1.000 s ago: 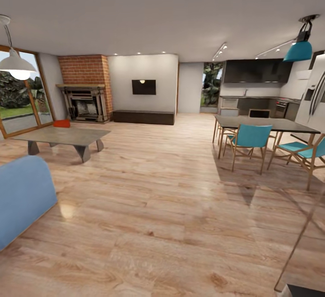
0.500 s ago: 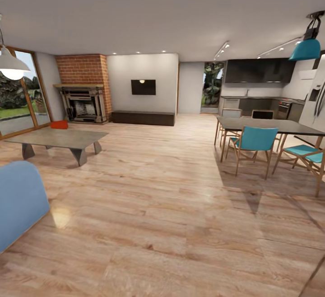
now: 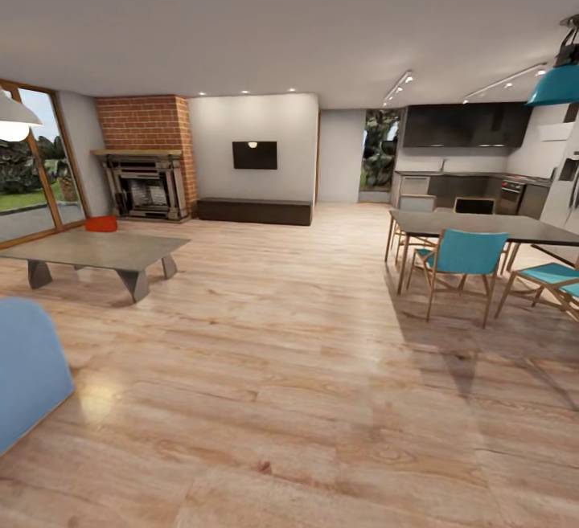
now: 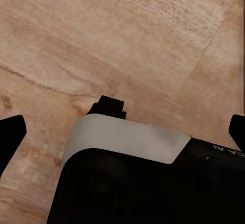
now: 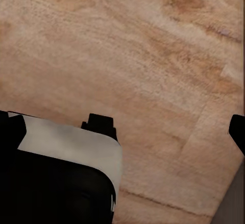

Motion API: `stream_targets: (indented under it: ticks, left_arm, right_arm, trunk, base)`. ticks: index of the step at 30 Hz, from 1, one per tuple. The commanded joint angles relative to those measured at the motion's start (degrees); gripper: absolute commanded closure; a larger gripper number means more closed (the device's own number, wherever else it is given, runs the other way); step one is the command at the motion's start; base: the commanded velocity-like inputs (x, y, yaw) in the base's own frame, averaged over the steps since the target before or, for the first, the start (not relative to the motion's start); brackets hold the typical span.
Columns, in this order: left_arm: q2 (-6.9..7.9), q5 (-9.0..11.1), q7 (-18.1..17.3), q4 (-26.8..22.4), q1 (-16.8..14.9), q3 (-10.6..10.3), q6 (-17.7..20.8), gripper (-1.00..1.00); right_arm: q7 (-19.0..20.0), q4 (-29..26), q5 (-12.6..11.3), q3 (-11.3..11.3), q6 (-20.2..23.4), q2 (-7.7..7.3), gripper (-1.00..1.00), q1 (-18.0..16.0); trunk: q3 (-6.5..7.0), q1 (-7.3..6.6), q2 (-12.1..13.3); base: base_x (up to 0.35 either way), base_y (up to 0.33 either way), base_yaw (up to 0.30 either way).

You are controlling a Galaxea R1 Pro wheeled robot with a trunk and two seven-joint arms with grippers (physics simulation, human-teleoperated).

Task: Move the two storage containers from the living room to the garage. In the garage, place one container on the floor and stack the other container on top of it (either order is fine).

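Beside brick fireplace (image 3: 147,160): red-orange plastic container (image 3: 101,224) on wood-plank floor (image 3: 289,367).

Items I cannot fully read from here:

- Red-orange storage container (image 3: 101,224): its lower part is hidden behind the coffee table (image 3: 96,251); too small for me to tell whether it is one bin or two.
- Blue seat (image 3: 24,371): cut by the left edge.
- White pendant lamp (image 3: 14,114) and teal pendant lamp (image 3: 556,84): each cut by an edge.
- Left fingers (image 4: 10,137) and right fingers (image 5: 237,132): I see dark tips only, cut at the edges.
- Kitchen appliances (image 3: 515,194): too distant to identify.
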Motion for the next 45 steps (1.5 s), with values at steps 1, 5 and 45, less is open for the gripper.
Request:
stream_targets:
  ticks: [1,5,45]
  left_arm:
    - [0.0,0.4,0.2,0.0,0.0,-0.3,-0.1,-1.0]
    - [-0.02,0.4,0.2,0.0,0.0,-0.3,-0.1,-1.0]
    - [-0.12,0.3,0.2,0.0,0.0,-0.4,0.0,-1.0]
  right_arm:
    - [-0.2,0.2,0.0,0.3,-0.3,0.0,-1.0,-0.1]
    - [-0.2,0.2,-0.1,0.4,-0.3,0.12,-1.0,-0.1]
    - [-0.2,0.2,0.0,0.4,-0.3,0.29,-1.0,-0.1]
  trunk:
    - [-0.06,0.03,0.0]
    - [-0.06,0.03,0.0]
    - [-0.06,0.03,0.0]
  base:
    - [0.326,0.0,0.0]
    - [0.326,0.0,0.0]
    - [0.326,0.0,0.0]
